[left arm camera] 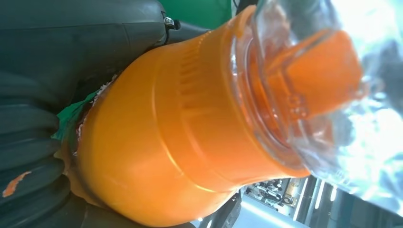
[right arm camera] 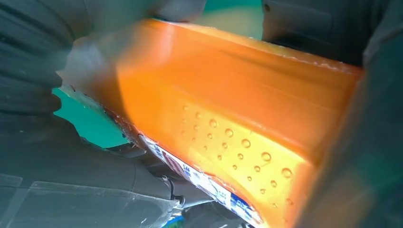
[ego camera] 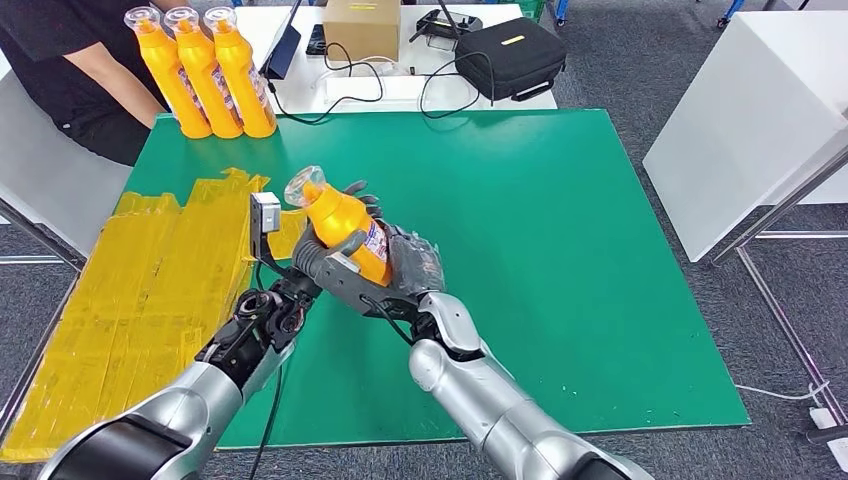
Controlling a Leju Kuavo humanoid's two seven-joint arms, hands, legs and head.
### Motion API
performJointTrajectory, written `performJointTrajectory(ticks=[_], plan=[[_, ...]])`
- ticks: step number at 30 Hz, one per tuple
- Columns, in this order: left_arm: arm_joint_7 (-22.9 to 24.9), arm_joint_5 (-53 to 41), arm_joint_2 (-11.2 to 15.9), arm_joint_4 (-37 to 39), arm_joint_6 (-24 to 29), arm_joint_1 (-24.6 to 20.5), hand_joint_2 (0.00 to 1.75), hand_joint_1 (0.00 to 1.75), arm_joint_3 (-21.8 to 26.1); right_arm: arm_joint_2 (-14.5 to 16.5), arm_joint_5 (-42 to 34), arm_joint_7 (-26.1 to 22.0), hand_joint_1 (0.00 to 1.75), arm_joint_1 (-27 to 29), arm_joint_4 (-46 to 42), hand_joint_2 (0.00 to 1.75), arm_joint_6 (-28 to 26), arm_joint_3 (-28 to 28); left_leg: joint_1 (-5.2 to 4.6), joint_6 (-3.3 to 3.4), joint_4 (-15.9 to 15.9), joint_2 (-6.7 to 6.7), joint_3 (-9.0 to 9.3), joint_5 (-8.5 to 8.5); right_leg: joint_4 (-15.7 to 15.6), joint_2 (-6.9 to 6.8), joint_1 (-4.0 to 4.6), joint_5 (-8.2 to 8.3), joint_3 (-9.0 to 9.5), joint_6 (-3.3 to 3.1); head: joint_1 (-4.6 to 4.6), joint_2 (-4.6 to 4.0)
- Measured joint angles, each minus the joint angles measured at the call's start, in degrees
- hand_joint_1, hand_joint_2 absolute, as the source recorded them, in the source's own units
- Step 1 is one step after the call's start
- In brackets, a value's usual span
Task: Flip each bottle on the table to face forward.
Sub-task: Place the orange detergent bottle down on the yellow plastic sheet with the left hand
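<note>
Both hands gripping: your left hand [ego camera: 325, 258] and right hand [ego camera: 405, 268] are clasping the bottle [ego camera: 345, 225] | tilting it above the desk [ego camera: 560, 250] for reorienting.

Orange bottle [ego camera: 342, 228] with clear cap [ego camera: 303, 185] and a white, red and blue label [ego camera: 376, 240], enclosed by the dark grey fingers [ego camera: 345, 245] of the left hand [ego camera: 330, 262] and the right hand [ego camera: 405, 268]. Beyond the fingertips: three orange bottles [ego camera: 205, 72], likewise clear-capped. Beneath: green table [ego camera: 560, 260]; yellow sheeting [ego camera: 130, 290] beside the left hand. Arms [ego camera: 480, 400] silver.
</note>
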Motion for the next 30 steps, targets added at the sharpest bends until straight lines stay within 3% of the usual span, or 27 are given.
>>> performJointTrajectory(ticks=[7,11,13,15,17,19,30], plan=[[-0.1,-0.3,0.0,-0.9,1.0,0.0,1.75,1.75,0.5,0.4,2.7,-0.7,1.75,-0.1,-0.9,1.75,2.3,-3.4,0.00,0.00,0.0,0.00,-0.01,0.00,0.0,0.00,0.00,0.00,0.00,0.00,0.00,0.00],[-0.5,-0.4,0.0,-1.4,1.0,0.2,1.75,1.75,0.8,0.5,3.9,-0.7,1.47,-0.1,-1.5,1.75,2.7,-4.5,0.00,0.00,0.0,0.00,-0.02,0.00,0.0,-0.01,0.00,0.00,0.00,0.00,0.01,0.00],[-0.6,-0.5,0.0,-1.7,1.0,0.4,1.75,1.75,1.1,0.6,4.4,-0.8,1.47,-0.1,-1.9,1.75,2.8,-4.9,0.00,0.00,0.0,-0.01,-0.03,0.00,0.0,-0.01,0.00,0.00,0.00,0.00,0.01,0.00],[-0.6,-0.6,0.0,-2.1,1.0,0.6,1.75,1.75,1.3,0.6,4.8,-0.8,0.73,-0.1,-2.1,1.75,2.8,-5.3,0.00,0.00,0.0,-0.01,-0.03,0.00,0.0,-0.01,0.00,0.00,0.00,0.00,0.01,0.00],[-0.6,-0.7,0.0,-2.4,1.1,0.7,1.75,1.75,1.4,0.7,5.2,-0.8,0.00,0.0,-2.3,0.87,2.8,-5.6,0.00,0.00,0.0,-0.01,-0.03,0.00,0.0,-0.01,0.00,0.00,0.00,0.00,0.00,0.00],[-0.6,-0.8,0.0,-2.8,1.1,1.0,1.75,1.75,1.7,0.8,6.2,-0.6,0.00,0.1,-2.7,0.00,2.6,-5.9,0.00,0.00,0.0,-0.01,-0.03,0.00,0.0,-0.01,0.00,0.00,0.00,0.00,0.01,0.00],[-1.6,-1.8,0.5,-6.7,0.8,3.8,1.75,1.75,2.9,0.8,13.9,-3.0,0.00,5.1,-10.3,0.00,4.3,-13.4,0.00,0.00,0.0,-0.09,-0.11,0.00,0.0,-0.07,0.00,-0.01,0.00,0.00,0.02,0.00]])
